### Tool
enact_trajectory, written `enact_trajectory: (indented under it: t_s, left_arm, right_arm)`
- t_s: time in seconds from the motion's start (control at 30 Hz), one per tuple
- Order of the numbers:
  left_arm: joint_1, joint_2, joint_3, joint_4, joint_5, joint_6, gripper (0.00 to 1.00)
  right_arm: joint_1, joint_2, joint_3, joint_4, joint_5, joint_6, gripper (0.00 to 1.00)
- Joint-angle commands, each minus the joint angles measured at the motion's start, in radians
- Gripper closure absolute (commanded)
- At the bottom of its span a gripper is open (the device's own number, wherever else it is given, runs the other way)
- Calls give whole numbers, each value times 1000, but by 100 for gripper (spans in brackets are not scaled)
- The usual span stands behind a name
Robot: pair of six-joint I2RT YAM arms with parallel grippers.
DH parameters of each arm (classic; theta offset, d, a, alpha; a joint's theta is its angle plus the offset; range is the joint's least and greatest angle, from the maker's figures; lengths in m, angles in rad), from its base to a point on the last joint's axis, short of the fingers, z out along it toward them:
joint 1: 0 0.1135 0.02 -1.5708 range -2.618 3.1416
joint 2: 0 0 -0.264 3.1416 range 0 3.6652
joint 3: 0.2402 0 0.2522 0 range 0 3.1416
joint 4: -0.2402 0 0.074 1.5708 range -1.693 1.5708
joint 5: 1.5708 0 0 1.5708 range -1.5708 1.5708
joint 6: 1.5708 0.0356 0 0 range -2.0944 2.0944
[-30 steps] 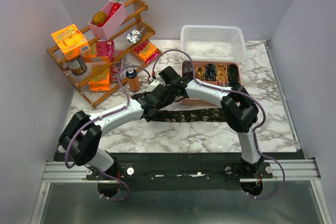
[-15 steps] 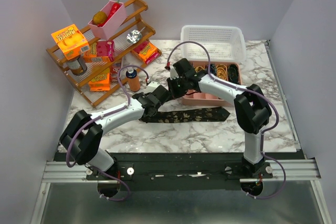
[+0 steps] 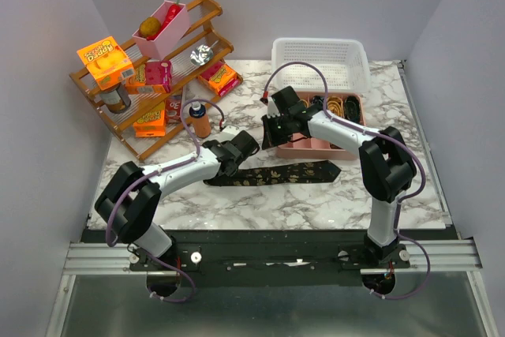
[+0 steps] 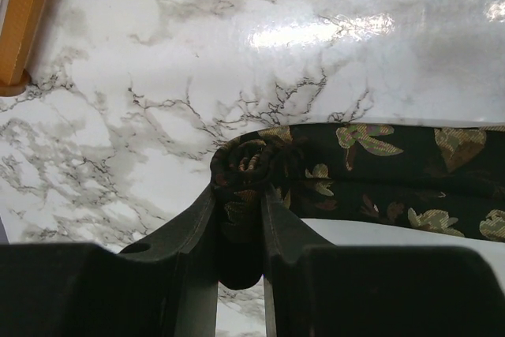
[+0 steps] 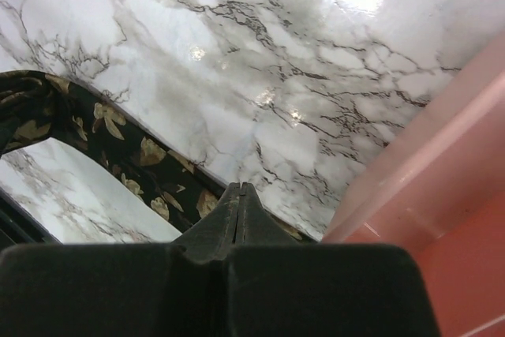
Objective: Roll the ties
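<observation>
A black tie with gold-brown leaves (image 3: pixel 280 173) lies flat across the marble, its pointed end to the right. Its left end is wound into a small coil (image 4: pixel 248 165). My left gripper (image 4: pixel 239 211) is shut on that coil, and in the top view the left gripper (image 3: pixel 230 162) sits at the tie's left end. My right gripper (image 5: pixel 239 189) is shut with nothing in it, above bare marble between the tie (image 5: pixel 118 136) and the pink tray (image 5: pixel 442 179). From above, the right gripper (image 3: pixel 274 133) hangs at the tray's left end.
The pink tray (image 3: pixel 316 148) holds several rolled ties (image 3: pixel 339 106). Behind it stands a white basket (image 3: pixel 319 61). A wooden rack (image 3: pixel 150 76) with boxes fills the back left, and a small orange bottle (image 3: pixel 200 120) stands in front of it.
My right arm has lifted off the tie and swung back and right to the pink tray. My left gripper has kept its hold on the coil and shifted only slightly.
</observation>
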Motion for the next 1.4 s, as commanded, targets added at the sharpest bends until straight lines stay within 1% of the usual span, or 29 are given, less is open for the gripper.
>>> enact_trajectory:
  t_s: [0.0, 0.27, 0.5, 0.57, 0.6, 0.67, 0.7, 0.8, 0.97, 1.1, 1.13, 1.23, 1.27, 1.3, 1.37]
  left_arm:
    - [-6, 49, 17, -19, -49, -7, 100]
    - [-41, 153, 59, -48, -75, -12, 100]
    - [-64, 178, 82, 7, 9, -7, 100]
    - [-69, 187, 87, 32, 32, -6, 95]
    - [-69, 190, 87, 39, 49, -4, 87]
    - [-69, 192, 88, 58, 82, -7, 76]
    - [-69, 193, 85, 67, 93, -10, 63]
    - [-70, 181, 74, 96, 136, -15, 52]
    - [-70, 161, 61, 150, 202, -32, 44]
    - [-70, 149, 45, 180, 237, -47, 42]
    - [-70, 144, 41, 190, 239, -52, 40]
    - [-69, 117, 25, 205, 236, -63, 39]
    - [-69, 94, 22, 208, 233, -63, 39]
    - [-67, 81, 18, 208, 222, -67, 36]
    - [-63, 32, 13, 206, 201, -69, 35]
  right_arm:
    - [-43, -43, -18, -1, 63, -24, 99]
    - [-46, -57, -8, 5, 55, -15, 99]
    - [-48, -57, -5, 3, 59, -18, 99]
    - [-48, -57, -7, 5, 57, -18, 99]
    - [-48, -57, -7, 5, 57, -18, 99]
    - [-49, -57, -10, 5, 55, -20, 99]
    - [-48, -58, -10, 3, 54, -21, 99]
    - [-49, -57, -11, 5, 52, -20, 99]
    - [-49, -49, -8, 6, 39, -21, 99]
    - [-49, -46, -7, 5, 31, -23, 99]
    - [-49, -46, -7, 5, 29, -23, 99]
    - [-49, -46, -8, 6, 16, -23, 99]
    - [-49, -47, -8, 5, 11, -24, 99]
    - [-49, -47, -8, 5, 6, -24, 99]
    - [-49, -52, -8, 8, -10, -32, 99]
